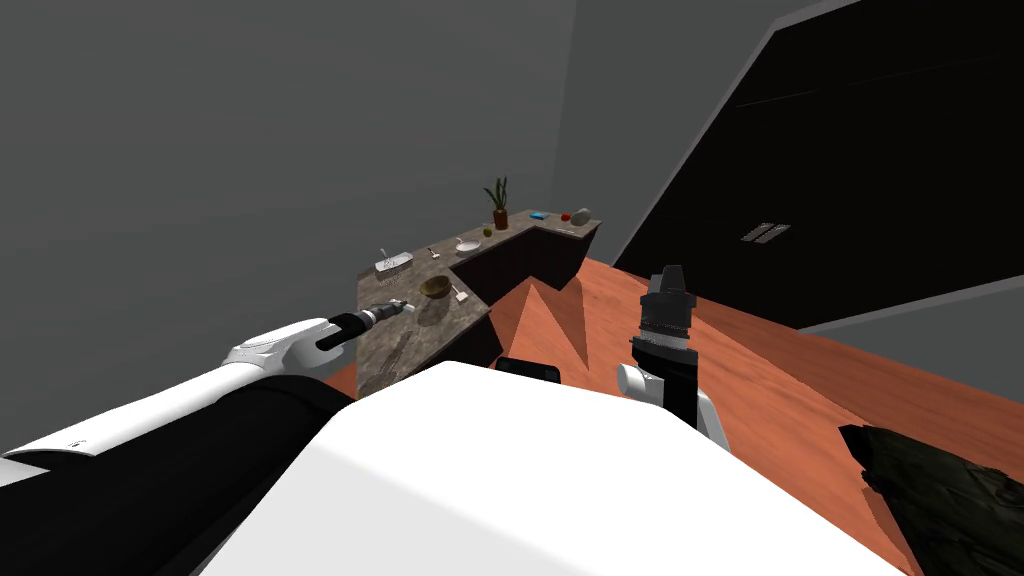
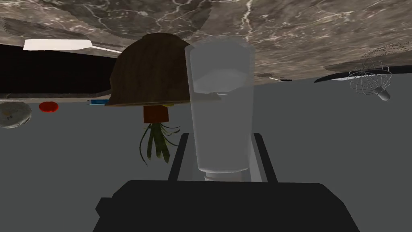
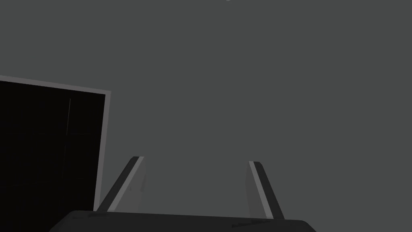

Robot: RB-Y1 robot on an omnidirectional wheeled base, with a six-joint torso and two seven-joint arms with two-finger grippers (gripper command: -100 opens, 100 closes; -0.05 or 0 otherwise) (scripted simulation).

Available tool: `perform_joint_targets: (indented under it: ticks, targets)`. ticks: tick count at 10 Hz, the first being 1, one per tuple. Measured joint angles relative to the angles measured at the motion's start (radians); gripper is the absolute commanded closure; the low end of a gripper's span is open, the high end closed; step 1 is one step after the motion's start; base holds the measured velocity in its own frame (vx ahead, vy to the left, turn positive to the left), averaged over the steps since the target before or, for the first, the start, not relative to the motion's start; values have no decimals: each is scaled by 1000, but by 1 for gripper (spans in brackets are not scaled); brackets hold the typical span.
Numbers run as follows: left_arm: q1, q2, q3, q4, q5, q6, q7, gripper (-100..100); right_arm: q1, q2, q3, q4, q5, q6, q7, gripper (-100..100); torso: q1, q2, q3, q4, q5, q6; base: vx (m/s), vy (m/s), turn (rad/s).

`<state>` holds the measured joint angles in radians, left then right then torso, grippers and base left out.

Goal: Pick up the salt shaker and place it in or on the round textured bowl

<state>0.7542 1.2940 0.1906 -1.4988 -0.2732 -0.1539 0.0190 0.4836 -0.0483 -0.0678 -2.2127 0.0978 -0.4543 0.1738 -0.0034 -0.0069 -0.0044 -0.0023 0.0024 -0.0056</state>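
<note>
Pinched lengthwise between the left gripper's (image 2: 220,139) fingers, wide end pointing away, the pale translucent salt shaker (image 2: 220,108) hides part of the round brown textured bowl (image 2: 149,76). The shaker's neck is cut off by the gripper body. The right gripper (image 3: 196,163) is spread.

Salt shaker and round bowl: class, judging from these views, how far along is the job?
Done: the pale translucent cylindrical salt shaker is gripped between the left gripper's fingers. In hand: it is held near the brown round textured bowl, not yet in it. Left: set it in the bowl and let go. The right gripper is open, idle.
</note>
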Motion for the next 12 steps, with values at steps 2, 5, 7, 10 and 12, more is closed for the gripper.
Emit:
perform_joint_targets:
  ticks: [2,5,7,10,12]
  targets:
    - [-27,-31,39,30,13,-4,4,100,0,0,0,0,0,0,0,0,-1,1,1,0,0,0,112,-98,-82]
    - [-100,-86,66,95,22,-19,0,100,0,0,0,0,0,0,0,0,1,0,0,0,3,2,107,-87,-62]
    - [-139,-117,87,130,29,-25,-1,100,0,0,0,0,0,0,0,0,3,-7,-5,-3,7,9,109,-95,-93]
    - [-155,-127,101,141,34,-30,1,-100,0,0,0,0,0,0,0,0,11,-6,-5,-3,10,10,14,-17,-2]
    - [-155,-127,101,141,34,-30,1,-100,0,0,0,0,0,0,0,0,12,-4,-4,-3,11,10,0,0,0]
